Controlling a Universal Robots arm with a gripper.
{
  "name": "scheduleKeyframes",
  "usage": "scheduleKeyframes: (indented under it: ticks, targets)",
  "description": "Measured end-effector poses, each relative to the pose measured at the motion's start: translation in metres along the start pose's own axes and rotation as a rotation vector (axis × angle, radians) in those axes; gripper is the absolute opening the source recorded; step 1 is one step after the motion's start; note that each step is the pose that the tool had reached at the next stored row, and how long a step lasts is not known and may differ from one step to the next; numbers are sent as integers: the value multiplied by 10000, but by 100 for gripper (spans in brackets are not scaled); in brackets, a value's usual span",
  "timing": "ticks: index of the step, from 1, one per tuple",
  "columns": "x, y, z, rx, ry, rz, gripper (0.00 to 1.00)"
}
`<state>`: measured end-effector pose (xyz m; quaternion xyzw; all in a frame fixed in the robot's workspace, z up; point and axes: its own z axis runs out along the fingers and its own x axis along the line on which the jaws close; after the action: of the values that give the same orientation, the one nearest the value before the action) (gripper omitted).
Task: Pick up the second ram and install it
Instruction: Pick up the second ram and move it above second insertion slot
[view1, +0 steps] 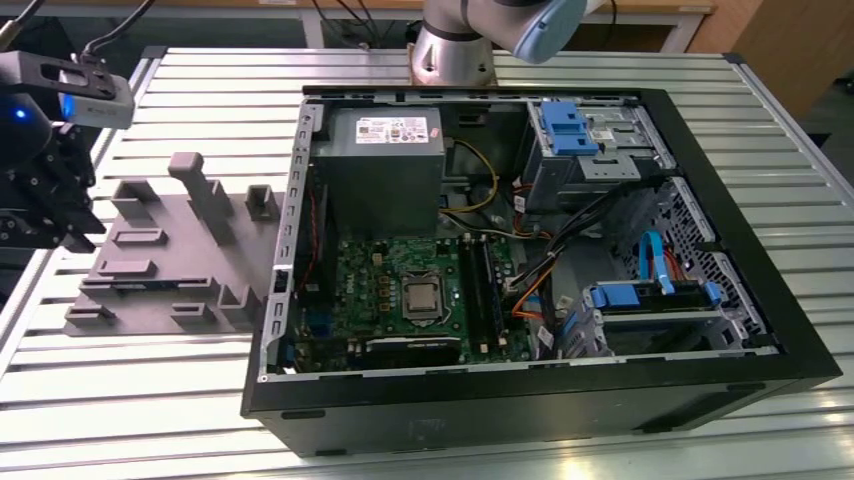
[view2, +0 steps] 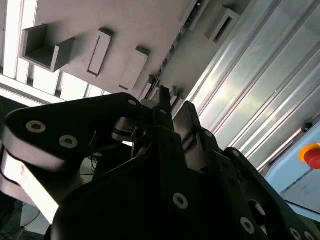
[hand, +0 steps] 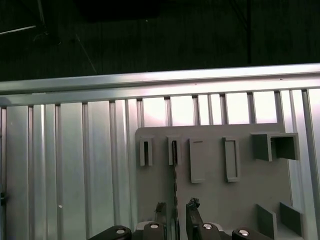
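The second ram (hand: 175, 180) shows edge-on as a thin dark stick standing on its long edge in the grey fixture tray (hand: 210, 200), its far end in a small slotted block. In the second wrist view the ram (view2: 175, 46) is a thin line running across the tray to the fingers. My gripper (hand: 176, 207) is still well above the tray and off to its side, with a gap between the fingertips, so it looks open. In the exterior view the black gripper (view1: 60, 215) hangs over the side of the tray (view1: 174, 250) on that view's left.
An open black computer case (view1: 534, 260) lies on the slatted metal table (view1: 160, 400), with its green motherboard (view1: 387, 290) and long black memory slots (view1: 475, 290) exposed. Upright blocks (view1: 200, 185) rise from the tray. A red button (view2: 311, 155) sits off the table's edge.
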<state>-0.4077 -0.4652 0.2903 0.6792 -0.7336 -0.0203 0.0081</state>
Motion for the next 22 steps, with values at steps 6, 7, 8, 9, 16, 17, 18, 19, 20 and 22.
scheduleKeyframes:
  ticks: [6, 7, 8, 9, 16, 17, 18, 19, 20, 22]
  targets:
    - [2, -5, 106, 13, 0, -2, 37]
    - [2, -5, 123, 14, 0, -3, 37]
    - [2, -6, 141, 15, 0, -8, 37]
    - [3, -7, 159, 18, 0, -27, 37]
    - [4, -9, 226, 136, 16, -427, 37]
    - [4, -10, 235, 177, 16, -430, 37]
    - [4, -10, 245, 214, 15, -431, 37]
    - [4, -11, 258, 245, 12, -432, 37]
    - [5, -12, 276, 258, 10, -432, 37]
    - [6, -12, 311, 257, 11, -432, 37]
